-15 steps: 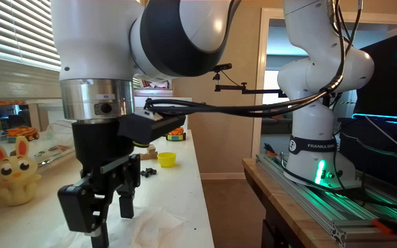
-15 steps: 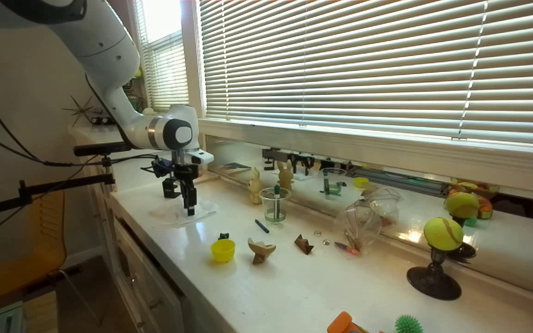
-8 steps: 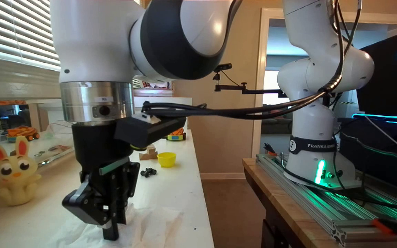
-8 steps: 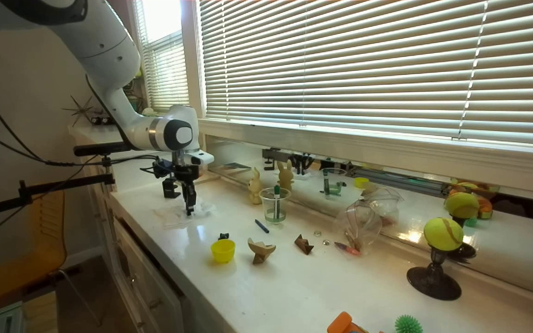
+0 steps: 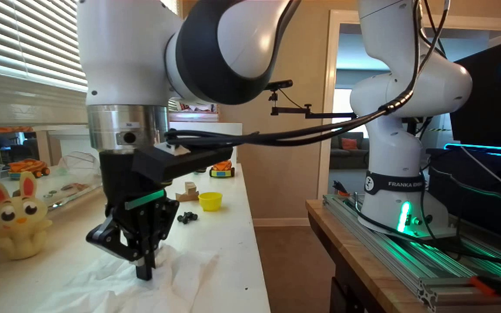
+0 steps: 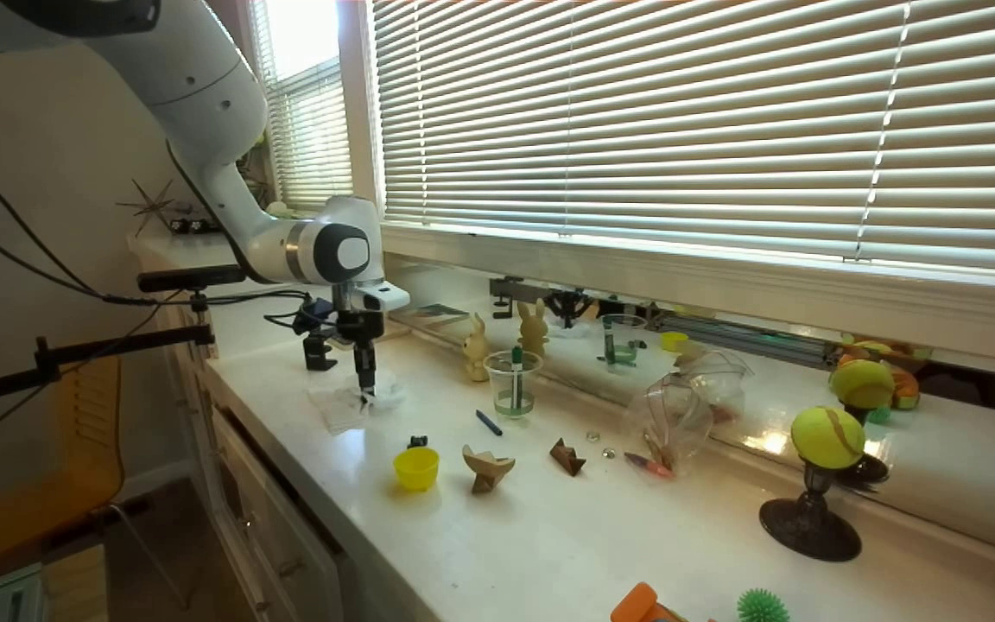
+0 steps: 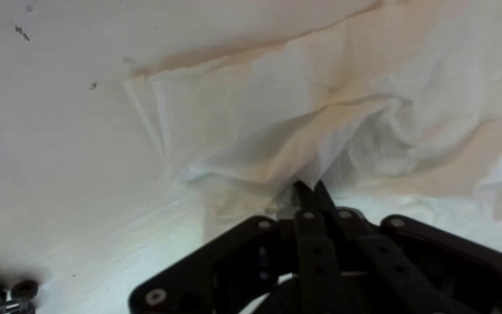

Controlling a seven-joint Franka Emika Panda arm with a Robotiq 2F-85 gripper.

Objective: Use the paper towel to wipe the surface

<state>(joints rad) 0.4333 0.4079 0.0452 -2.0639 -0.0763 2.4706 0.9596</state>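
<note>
The paper towel (image 7: pixel 251 100) is thin, white and crumpled, spread over the white countertop surface (image 7: pixel 59 144) in the wrist view. A fold of it rises to a point between the fingertips of my gripper (image 7: pixel 314 185), which is shut on it. In an exterior view the gripper (image 5: pixel 146 270) points straight down with its fingers together, and the towel (image 5: pixel 189 271) wrinkles around the tips on the surface (image 5: pixel 239 243). In another exterior view the towel (image 6: pixel 338 408) lies bunched beneath the gripper (image 6: pixel 366 395), toward the far end of the surface (image 6: pixel 549 544).
A bunny figure (image 5: pixel 20 221) sits by the mirrored back wall. A small black toy (image 5: pixel 187 217) and a yellow cup (image 5: pixel 210 201) stand near the front edge. A clear cup with a marker (image 6: pixel 513 393), a blue pen (image 6: pixel 489 422) and folded brown pieces (image 6: pixel 487 471) are close by.
The gripper's fingers have come together on the towel, drawing it into folds. The gripper has moved down slightly in an exterior view, and the towel has shifted and bunched with it.
</note>
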